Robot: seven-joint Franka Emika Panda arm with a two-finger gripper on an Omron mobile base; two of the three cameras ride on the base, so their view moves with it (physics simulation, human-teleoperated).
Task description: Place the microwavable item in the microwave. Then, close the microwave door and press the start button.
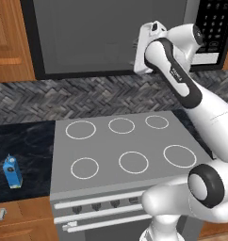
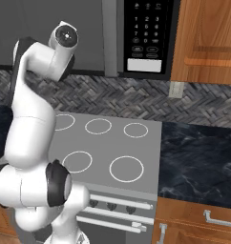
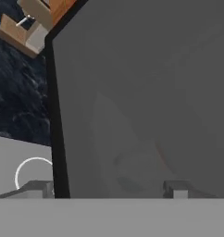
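Note:
The microwave point(image 1: 211, 23) hangs above the stove, its black keypad point(image 2: 147, 28) on the right. Its door point(image 1: 106, 35) of dark tinted glass lies across the front and looks shut or nearly so. My gripper point(image 1: 137, 47) is raised against the door's right part, close to the glass. The hand view has the door point(image 3: 146, 92) close up with its black frame along the left side, and my gripper point(image 3: 108, 187) is open, with the fingertips point(image 3: 37, 187) far apart and nothing between them. The microwavable item is hidden; only a dim blur shows through the glass.
Below is a grey stove point(image 1: 120, 141) with several burner rings. A blue carton point(image 1: 12, 172) stands on the black counter to its left. Wooden cabinets point(image 2: 208, 38) flank the microwave, and a wall outlet point(image 2: 174, 89) sits on the backsplash.

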